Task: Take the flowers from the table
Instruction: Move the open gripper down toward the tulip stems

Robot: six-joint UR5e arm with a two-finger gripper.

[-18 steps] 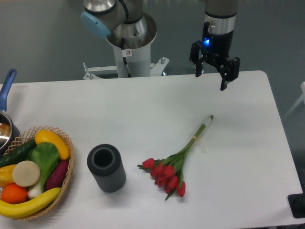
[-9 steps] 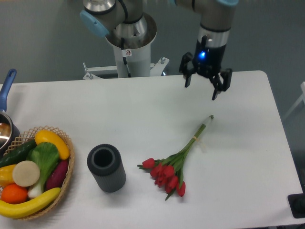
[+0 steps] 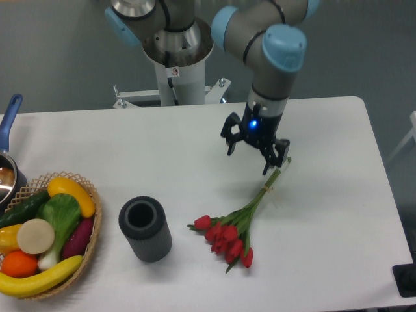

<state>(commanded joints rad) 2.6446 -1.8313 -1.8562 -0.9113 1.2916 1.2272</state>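
Just below claw (image 3: pixel 249 153): flowers (image 3: pixel 237 221).

flowers (image 3: pixel 233 229): 1 bunch | basket (image 3: pixel 92 242): 1 (heaped produce) | dark cylinder (image 3: pixel 145 229): 1 | pot (image 3: pixel 9 170): 1

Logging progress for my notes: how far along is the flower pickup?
Done: the open two-finger tool has come partway down toward the stem end of the red tulip bunch. In hand: nothing; the tool is lining up. Left: reaching the stems, closing on them and lifting them off the white table.
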